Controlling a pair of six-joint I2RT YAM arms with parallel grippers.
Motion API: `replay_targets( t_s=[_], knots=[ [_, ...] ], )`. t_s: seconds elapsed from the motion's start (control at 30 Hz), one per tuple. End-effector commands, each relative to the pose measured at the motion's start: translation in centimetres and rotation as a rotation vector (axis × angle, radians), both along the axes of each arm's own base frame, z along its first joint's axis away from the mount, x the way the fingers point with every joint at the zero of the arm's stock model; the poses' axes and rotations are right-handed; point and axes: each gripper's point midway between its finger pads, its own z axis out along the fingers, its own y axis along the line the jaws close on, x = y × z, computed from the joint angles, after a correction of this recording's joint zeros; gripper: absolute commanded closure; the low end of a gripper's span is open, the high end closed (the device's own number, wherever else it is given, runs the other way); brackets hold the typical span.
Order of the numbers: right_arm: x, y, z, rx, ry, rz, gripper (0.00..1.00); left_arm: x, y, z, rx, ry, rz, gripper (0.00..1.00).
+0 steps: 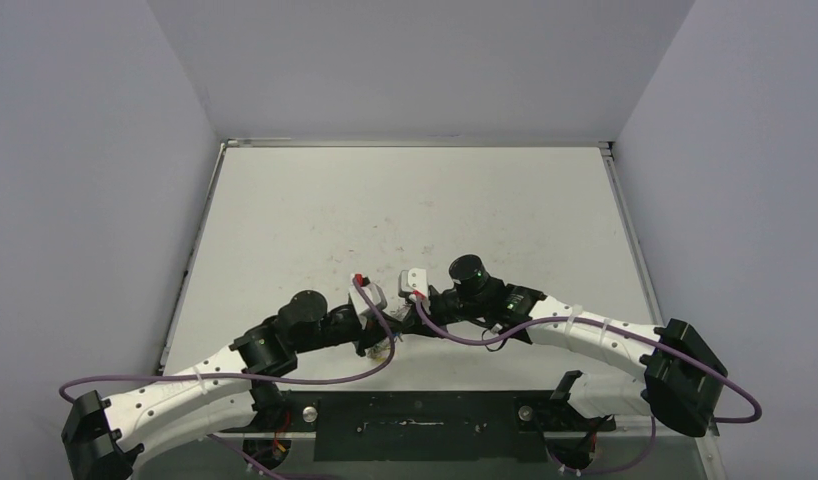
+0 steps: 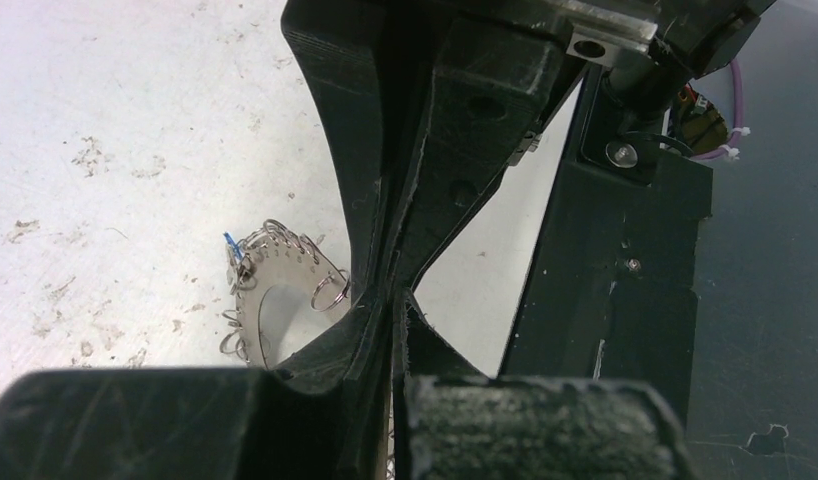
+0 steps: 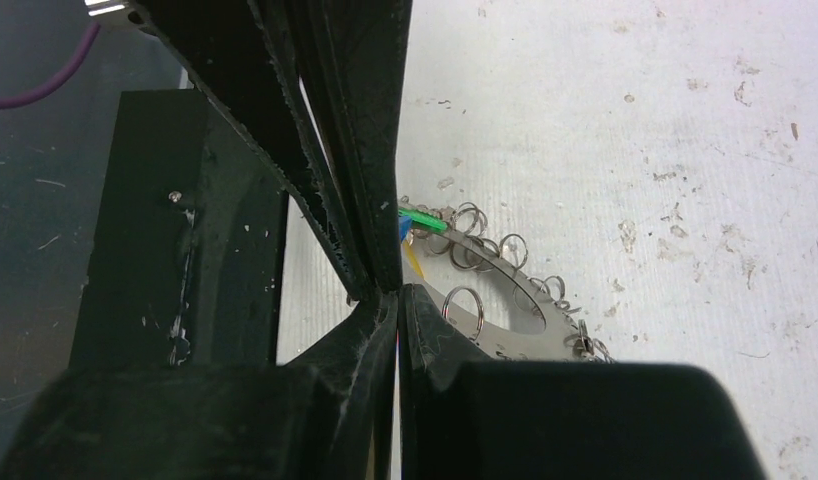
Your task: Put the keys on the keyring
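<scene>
Two arms reach in from a black mounting plate [image 1: 415,425] at the near edge of the white, scuffed surface [image 1: 415,200]. The left arm [image 1: 185,388] and the right arm [image 1: 600,335] bend inward, so their wrists meet just beyond the plate, close to the middle. A purple cable [image 1: 325,380] loops along each arm.

Both pairs of jaws are nearly shut, with only a small gap at the tips. From the left wrist, the left jaws' black fingers [image 2: 465,150] almost meet in a thin seam, and the keyring [image 2: 290,262] lies just to their left. It is a flat silver band edged with small wire loops, and its near end passes behind one finger. Whether the left jaws pinch its rim or only stand against it cannot be told. A blue tag [image 2: 229,243] sits at the keyring's far edge.

From the right wrist, the right jaws' fingers [image 3: 355,150] close to a point right beside the keyring's other side [image 3: 500,280]. A green tag [image 3: 422,220], a second blue tag [image 3: 403,232] and a yellow tag [image 3: 413,258] poke out together there, touching the finger edge. Whether there are any keys here cannot be made out, and it is unclear whether the right jaws grip the band.

Beyond the wrists the surface runs back to plain grey walls [image 1: 415,70].
</scene>
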Motion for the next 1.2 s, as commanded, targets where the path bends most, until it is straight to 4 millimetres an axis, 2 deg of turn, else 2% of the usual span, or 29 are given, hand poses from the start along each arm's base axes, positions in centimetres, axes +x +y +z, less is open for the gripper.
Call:
replay_targets(
  t_s=[0.0, 0.33, 0.57, 0.7, 0.93, 1.17],
  knots=[
    [1.0, 1.5, 3.7, 0.100, -0.086, 0.000, 1.00, 0.1, -0.1, 1.2, -0.011, -0.003, 0.019, 1.00],
    [1.3, 1.3, 3.9, 0.100, -0.115, -0.014, 1.00, -0.5, 1.2, 2.8, -0.031, -0.023, 0.045, 1.00],
    [1.0, 1.3, 4.4, 0.122, -0.118, 0.002, 1.00, -0.3, 2.2, 1.9, 0.032, 0.021, 0.097, 1.00],
    [0.9, 1.4, 4.7, 0.139, -0.123, 0.003, 1.00, 0.0, 1.6, 1.5, 0.036, 0.027, 0.094, 1.00],
    [0.7, 1.3, 4.7, 0.133, -0.119, 0.006, 1.00, 0.9, 0.1, 2.4, -0.054, 0.000, 0.104, 1.00],
    [0.8, 1.3, 4.6, 0.131, -0.120, 0.004, 1.00, 1.0, -0.4, 2.1, -0.078, 0.011, 0.104, 1.00]
  ],
)
